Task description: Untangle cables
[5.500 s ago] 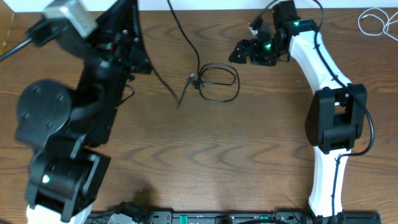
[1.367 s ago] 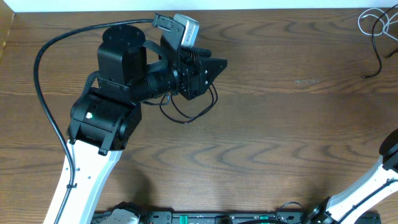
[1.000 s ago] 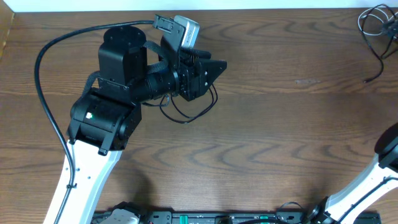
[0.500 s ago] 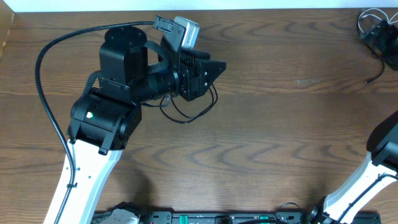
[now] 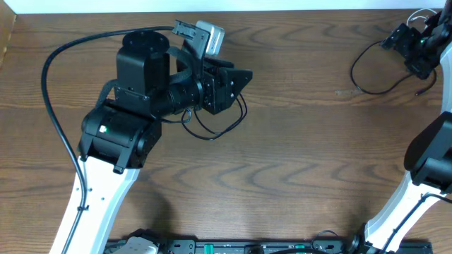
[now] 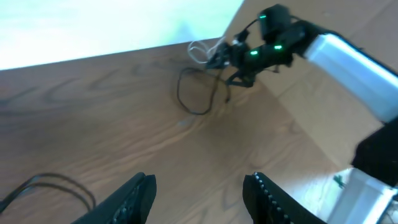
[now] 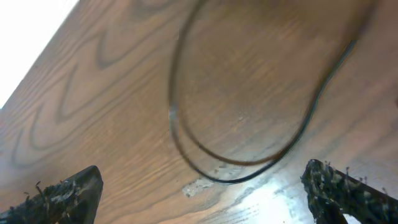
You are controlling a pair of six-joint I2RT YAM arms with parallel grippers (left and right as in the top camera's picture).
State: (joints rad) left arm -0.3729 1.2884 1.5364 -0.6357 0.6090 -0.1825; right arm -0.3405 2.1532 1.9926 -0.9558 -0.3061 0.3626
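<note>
Under my left gripper (image 5: 247,74) a thin black cable (image 5: 210,137) lies in loose loops on the brown table; it shows at the lower left of the left wrist view (image 6: 53,182). That gripper (image 6: 199,190) hovers open with nothing between its fingers. At the far right a second black cable (image 5: 353,70) forms a wide loop that reaches left from my right gripper (image 5: 404,53). In the right wrist view this loop (image 7: 233,181) lies on the wood ahead of the wide-open right gripper (image 7: 205,190), untouched by the fingers. A white cable (image 6: 198,50) sits bunched beside the right gripper.
The thick black wire (image 5: 53,92) of the left arm arcs over the table's left side. The table's far edge meets a white wall (image 6: 93,25). The right arm's white link (image 5: 431,152) stands along the right edge.
The right gripper has come in at the top right corner. The black cable there now spreads leftward into a wide loop. The left arm has moved lower.
</note>
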